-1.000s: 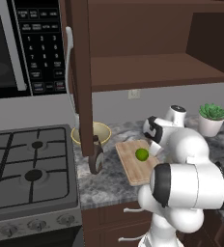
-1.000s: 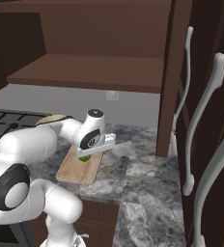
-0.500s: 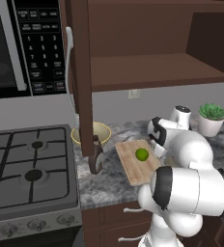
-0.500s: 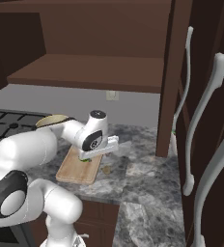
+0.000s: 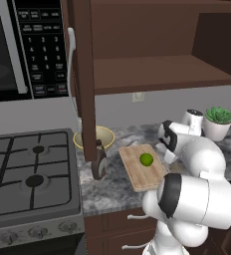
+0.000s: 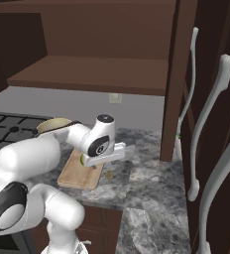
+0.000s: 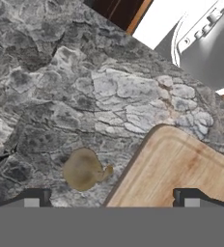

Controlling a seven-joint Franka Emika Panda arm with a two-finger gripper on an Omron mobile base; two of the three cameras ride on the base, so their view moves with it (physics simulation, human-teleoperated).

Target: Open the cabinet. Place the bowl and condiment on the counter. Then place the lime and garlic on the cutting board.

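With the cabinet (image 5: 85, 79) standing open and its shelves bare, the bowl (image 5: 107, 137) and a dark condiment bottle (image 5: 99, 161) sit on the counter (image 7: 61, 87), and the lime (image 5: 146, 159) rests on the cutting board (image 5: 137, 172); by this showing only the garlic (image 7: 84, 169) remains to be moved. It lies on the stone just beside the board's corner, below and ahead of the fingertips of the claw (image 7: 109, 202), which hovers above it, jaws spread wide and holding nothing.

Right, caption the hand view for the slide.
Open gripper hovering above the garlic on the granite counter, beside the wooden cutting board corner.
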